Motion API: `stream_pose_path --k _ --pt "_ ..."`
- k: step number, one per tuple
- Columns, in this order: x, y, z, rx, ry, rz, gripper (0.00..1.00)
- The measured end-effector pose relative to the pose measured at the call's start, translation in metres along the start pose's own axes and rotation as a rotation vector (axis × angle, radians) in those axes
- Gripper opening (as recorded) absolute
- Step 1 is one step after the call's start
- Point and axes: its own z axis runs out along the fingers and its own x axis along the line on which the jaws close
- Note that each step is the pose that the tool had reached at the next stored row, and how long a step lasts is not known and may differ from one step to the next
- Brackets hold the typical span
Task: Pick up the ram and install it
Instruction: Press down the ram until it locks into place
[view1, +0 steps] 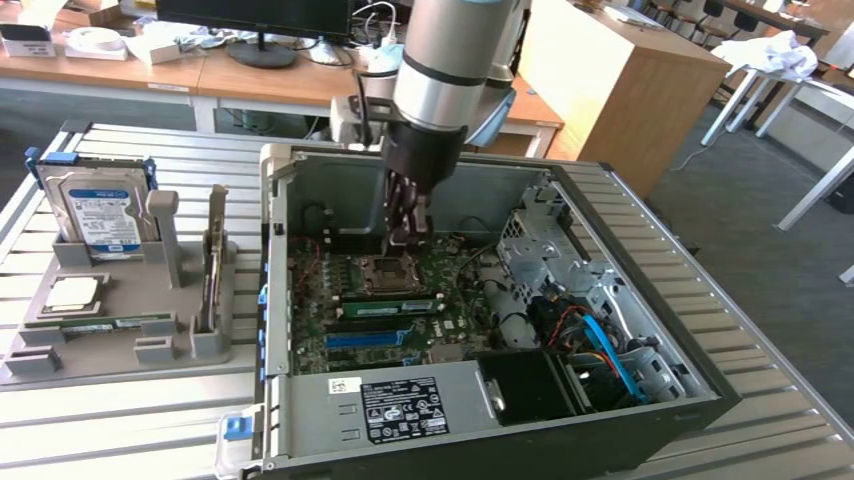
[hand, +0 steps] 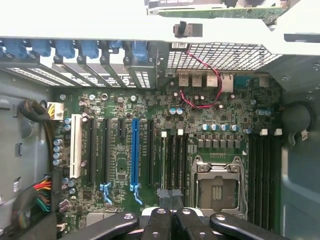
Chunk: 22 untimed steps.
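Observation:
A long green ram (view1: 118, 322) lies flat in the grey holder (view1: 94, 350) at the exterior view's left, outside the computer case (view1: 694, 350). My gripper (view1: 400, 243) hangs inside the open case, just above the processor socket (view1: 390, 272), far from that stick. In the wrist view the gripper (hand: 170, 199) is shut, its tips pressed together over the dark memory slots (hand: 175, 160) beside the socket (hand: 216, 186). No green stick shows between the fingers. A green strip (view1: 387, 306) runs along the slots by the socket; I cannot tell if it is a seated stick.
The holder also carries a silver hard drive (view1: 100, 215), a square processor chip (view1: 74, 292) and a thin board standing upright (view1: 214, 255). Case walls, a drive cage (view1: 541, 250) and cables (view1: 601, 345) hem the motherboard. A blue card slot (hand: 135, 150) lies beside the memory slots.

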Motion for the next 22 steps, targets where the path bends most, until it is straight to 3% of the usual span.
stream_pose_path --k 4,11,22 --pt "0.0 0.0002 -0.0054 0.0 0.0009 0.0 0.1" --pt "0.0 -0.0009 -0.0056 0.0 0.001 0.0 0.1" --pt "0.0 -0.0222 -0.0062 -0.001 0.0008 0.0 0.1"
